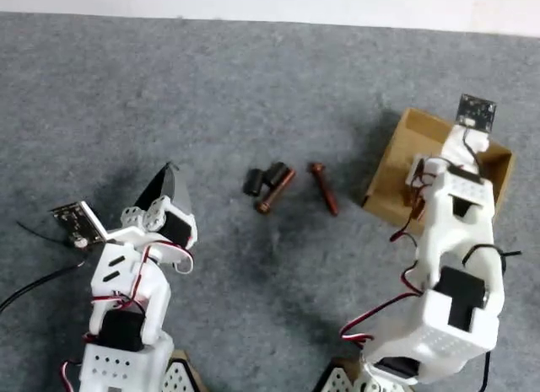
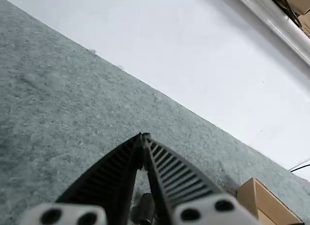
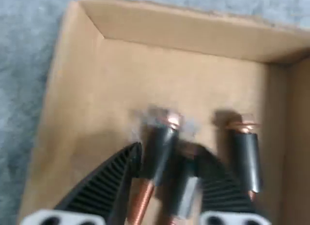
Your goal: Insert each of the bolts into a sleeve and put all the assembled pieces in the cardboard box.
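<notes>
Right hand (image 3: pixel 169 151), closest to the lens in its wrist view: ribbed black jaws standing apart over the floor of the cardboard box (image 3: pixel 184 26). An assembled piece (image 3: pixel 162 138) lies between them, hard by one jaw, copper head towards the top of the frame. Whether either jaw touches it cannot be told.
Second assembled piece (image 3: pixel 247 152): beyond the right-hand jaw, slanting the other way, head also upward.
Further grey sleeve (image 3: pixel 187 191): low between the jaws, too blurred to tell if it carries a bolt.
Left hand (image 1: pixel 171 167): jaws closed tip to tip, holding nothing, at lower left of the high view above the grey table (image 1: pixel 253 88).
Two black sleeves (image 1: pixel 252 181) (image 1: pixel 275 173): centre frame, side by side, to the right of the left hand.
Bolt (image 1: pixel 275 192): long axis from lower left to upper right, its upper end meeting the right-hand sleeve; whether it has entered cannot be told.
Loose bolt (image 1: pixel 323 188): apart from the sleeves, head uppermost, shank slanting to lower right, between them and the box.
Judgement: the sleeves lie nearer the left hand and the loose bolt nearer the right arm.
</notes>
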